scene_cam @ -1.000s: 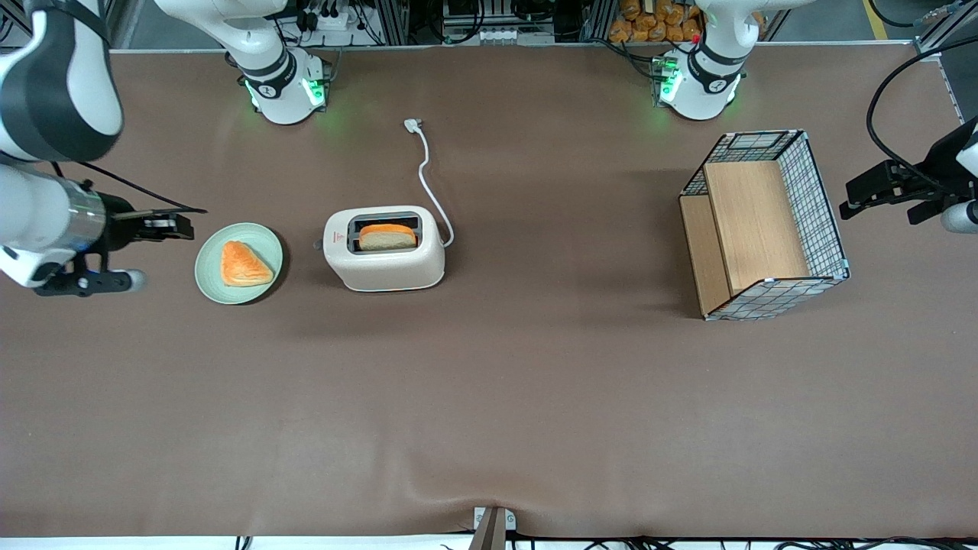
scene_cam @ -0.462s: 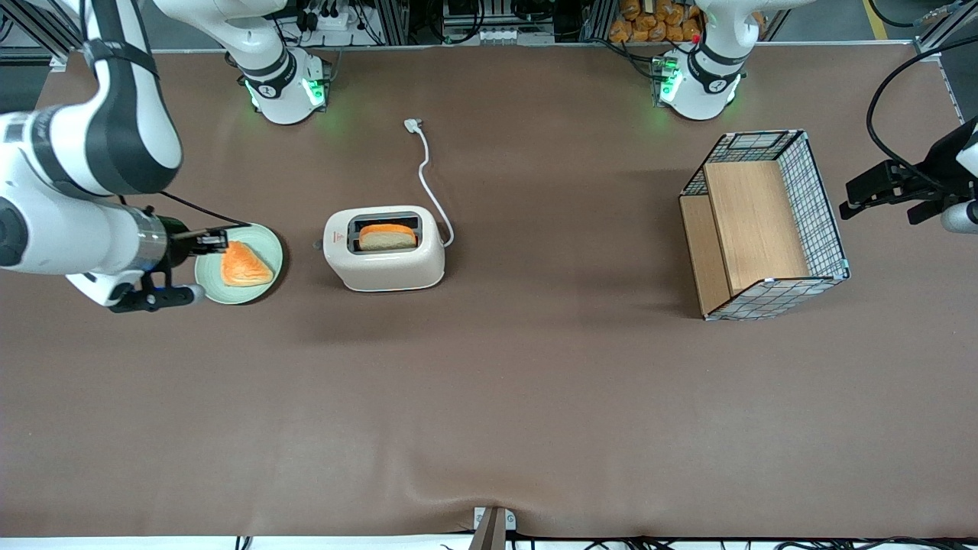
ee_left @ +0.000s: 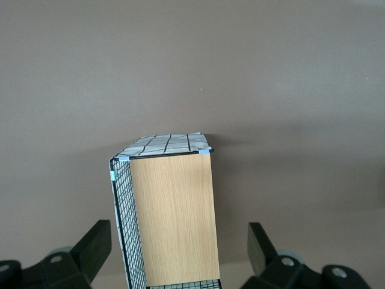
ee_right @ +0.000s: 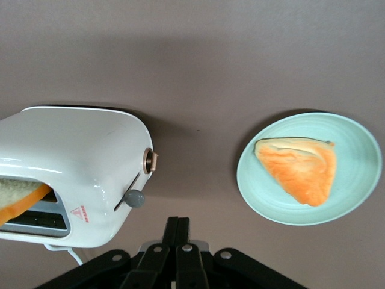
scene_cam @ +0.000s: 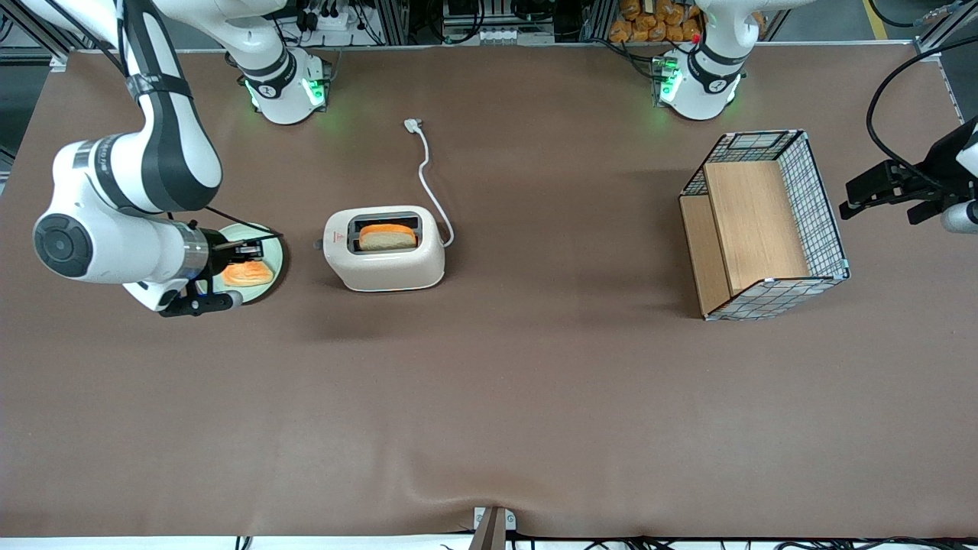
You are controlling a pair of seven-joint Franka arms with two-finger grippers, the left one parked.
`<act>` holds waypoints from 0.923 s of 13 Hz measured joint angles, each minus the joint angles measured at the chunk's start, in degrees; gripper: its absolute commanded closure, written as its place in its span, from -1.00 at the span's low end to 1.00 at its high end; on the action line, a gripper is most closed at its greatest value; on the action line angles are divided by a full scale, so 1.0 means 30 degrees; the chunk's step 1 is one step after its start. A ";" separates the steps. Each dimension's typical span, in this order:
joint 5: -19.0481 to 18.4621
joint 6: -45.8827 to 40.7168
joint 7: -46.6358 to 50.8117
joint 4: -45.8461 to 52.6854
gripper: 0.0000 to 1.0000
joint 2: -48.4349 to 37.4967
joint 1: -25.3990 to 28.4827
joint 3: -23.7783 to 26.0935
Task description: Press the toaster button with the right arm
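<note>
Toaster sits on the brown worktop, somewhat toward the working arm's end, resting flat with slots up. Its long axis runs along the worktop's length, and the narrow end carrying the red mark points at the green plate. One slot holds a bread slice with an orange crust, standing up out of the opening. Toaster button is a small grey knob on a slot in that narrow end, sticking out toward the plate; a round dial sits beside it on the same face. White cord leaves the toaster's other narrow end and trails away from the front camera, plug lying loose on the worktop. Right arm is bent over the plate, its pincer hovering above the plate and aimed mostly down beside the toaster's button end, not touching it. In the wrist view the pincer shows its two fingers pressed together, nothing between them, tips near the button with a gap left. Plate carries a triangular orange pastry, partly covered by the pincer in the front view. A wire basket with wooden panels lies toward the parked arm's end, well apart from the toaster.
</note>
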 measured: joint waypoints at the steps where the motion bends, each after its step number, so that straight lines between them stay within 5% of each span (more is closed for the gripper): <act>1: 0.0178 0.0450 -0.0001 -0.0473 1.00 -0.0003 0.0031 0.0004; 12: 0.3210 0.3158 0.0039 -0.3785 1.00 -0.0082 0.1295 0.0048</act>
